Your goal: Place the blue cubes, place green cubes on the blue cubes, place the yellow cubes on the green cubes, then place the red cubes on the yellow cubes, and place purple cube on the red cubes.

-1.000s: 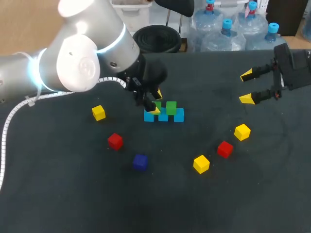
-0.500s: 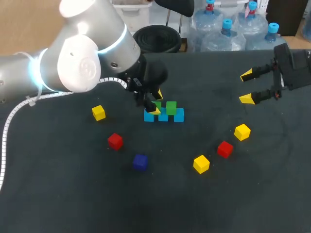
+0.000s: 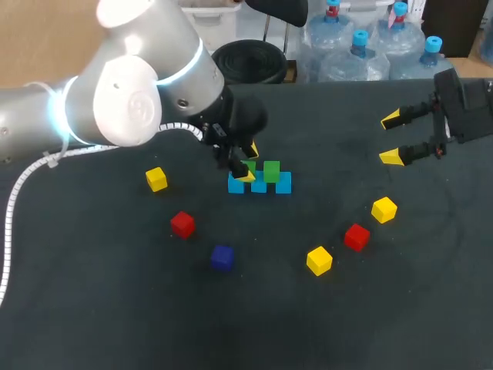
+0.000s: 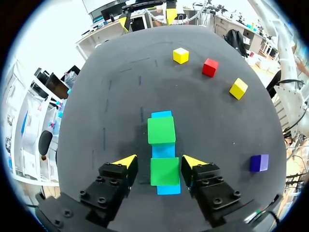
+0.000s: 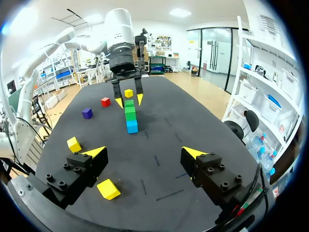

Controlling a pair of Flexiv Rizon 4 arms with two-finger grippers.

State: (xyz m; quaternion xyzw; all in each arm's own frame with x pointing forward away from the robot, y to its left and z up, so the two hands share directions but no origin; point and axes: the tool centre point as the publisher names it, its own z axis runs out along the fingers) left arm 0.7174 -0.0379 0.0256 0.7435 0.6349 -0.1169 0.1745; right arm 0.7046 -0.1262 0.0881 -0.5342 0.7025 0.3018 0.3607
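Head view: no shift from before; left pincer [image 4: 160,163] released astride green cube [image 4: 164,172]; right pincer [image 3: 391,139] agape

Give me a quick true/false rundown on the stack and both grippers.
1. Two green cubes sit on the blue cubes. True.
2. The left gripper is shut on a yellow cube. False: it is open, with its fingers either side of one of the green cubes and gaps showing.
3. The right gripper is open and empty. True.
4. The purple cube tops the green cubes. False: it lies alone on the table.
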